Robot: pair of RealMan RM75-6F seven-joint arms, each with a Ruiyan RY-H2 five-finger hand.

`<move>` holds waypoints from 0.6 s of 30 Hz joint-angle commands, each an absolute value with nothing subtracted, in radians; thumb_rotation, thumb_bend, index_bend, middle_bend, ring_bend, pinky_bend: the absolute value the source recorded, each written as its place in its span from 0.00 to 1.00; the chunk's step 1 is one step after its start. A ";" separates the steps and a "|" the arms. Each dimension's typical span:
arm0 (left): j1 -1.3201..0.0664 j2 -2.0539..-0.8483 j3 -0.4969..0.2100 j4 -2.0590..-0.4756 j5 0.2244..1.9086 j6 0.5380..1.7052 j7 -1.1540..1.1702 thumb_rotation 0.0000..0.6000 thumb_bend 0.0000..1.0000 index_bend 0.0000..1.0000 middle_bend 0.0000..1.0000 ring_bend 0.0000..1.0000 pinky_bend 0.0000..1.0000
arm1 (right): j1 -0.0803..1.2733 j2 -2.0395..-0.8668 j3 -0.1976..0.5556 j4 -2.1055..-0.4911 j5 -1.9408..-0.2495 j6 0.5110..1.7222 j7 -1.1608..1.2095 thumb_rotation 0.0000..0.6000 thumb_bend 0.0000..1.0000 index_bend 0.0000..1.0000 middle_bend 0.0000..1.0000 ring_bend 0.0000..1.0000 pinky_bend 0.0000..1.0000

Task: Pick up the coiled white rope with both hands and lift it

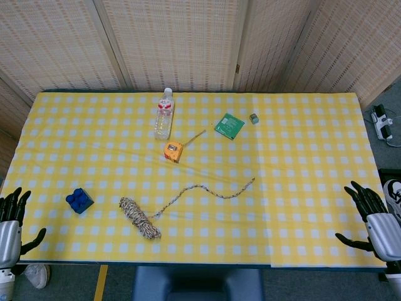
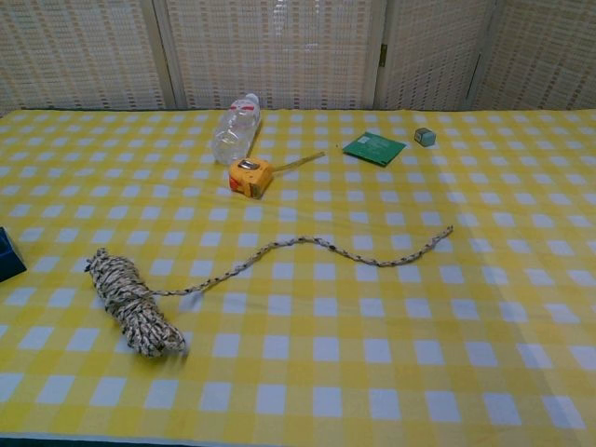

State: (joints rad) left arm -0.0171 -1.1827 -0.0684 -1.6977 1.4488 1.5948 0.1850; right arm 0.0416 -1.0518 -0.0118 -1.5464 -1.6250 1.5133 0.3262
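Observation:
The coiled white rope [image 1: 140,217] [image 2: 133,303], flecked with dark thread, lies near the table's front edge, left of centre. A loose tail [image 1: 207,190] [image 2: 326,250] runs from it to the right across the cloth. My left hand [image 1: 11,227] hangs off the table's front left corner, fingers spread, holding nothing. At the front right edge my right hand [image 1: 374,222] is likewise spread and empty. Both hands are far from the rope. The chest view shows neither hand.
A blue block [image 1: 79,200] [image 2: 7,253] sits left of the coil. Further back are an orange tape measure [image 1: 173,151] [image 2: 250,177], a lying plastic bottle [image 1: 164,115] [image 2: 234,130], a green card [image 1: 229,125] [image 2: 373,148] and a small cube [image 1: 254,118] [image 2: 425,136]. Yellow checked cloth [image 1: 301,163] covers the table.

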 commanded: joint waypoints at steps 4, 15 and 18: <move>-0.031 -1.188 -0.077 -1.699 1.441 1.578 0.207 1.00 0.29 0.10 0.00 0.00 0.00 | 0.042 -1.060 0.000 -1.551 -1.612 1.521 0.313 1.00 0.15 0.00 0.00 0.00 0.00; -0.051 -1.190 -0.077 -1.717 1.455 1.555 0.234 1.00 0.29 0.12 0.00 0.01 0.00 | 0.048 -1.068 0.006 -1.547 -1.608 1.519 0.311 1.00 0.15 0.00 0.00 0.00 0.00; -0.069 -1.190 -0.077 -1.728 1.474 1.537 0.237 1.00 0.29 0.12 0.00 0.01 0.00 | 0.048 -1.069 0.004 -1.544 -1.613 1.523 0.312 1.00 0.15 0.00 0.00 0.00 0.00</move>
State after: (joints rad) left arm -0.0632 -1.1894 -0.0766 -1.7236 1.4688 1.5430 0.2354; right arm 0.0478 -1.0688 0.0045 -1.5447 -1.6126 1.5227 0.3118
